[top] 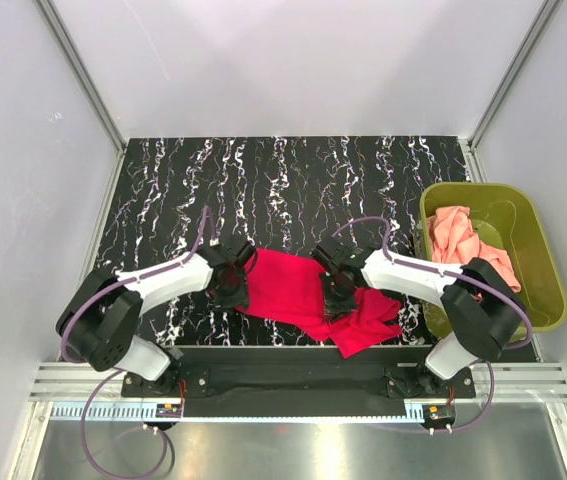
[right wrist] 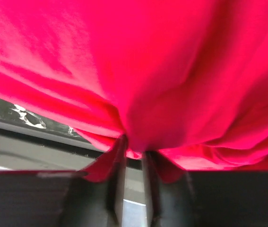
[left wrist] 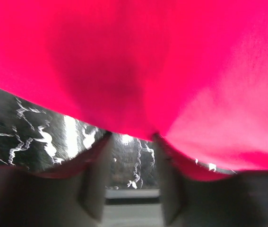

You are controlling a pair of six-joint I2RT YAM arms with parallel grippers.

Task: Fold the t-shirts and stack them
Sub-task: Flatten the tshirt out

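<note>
no readable text, no labels, no brand marks, no numbers anywhere

Around the work we see a bench, a basket, walls and a rail.
We see a black bench point(top: 293, 170) veined with white, closed in by white walls point(top: 293, 60) at its far and side edges. An olive-green plastic basket point(top: 518, 215) sits at the bench's right edge, toward the near corner. A silver rail point(top: 303, 383) runs along the near edge.

The crimson t-shirt point(top: 293, 285) lies rumpled, spread on the table point(top: 263, 180); the salmon-pink t-shirt point(top: 458, 240) sits crumpled in the basket point(top: 528, 215)
</note>
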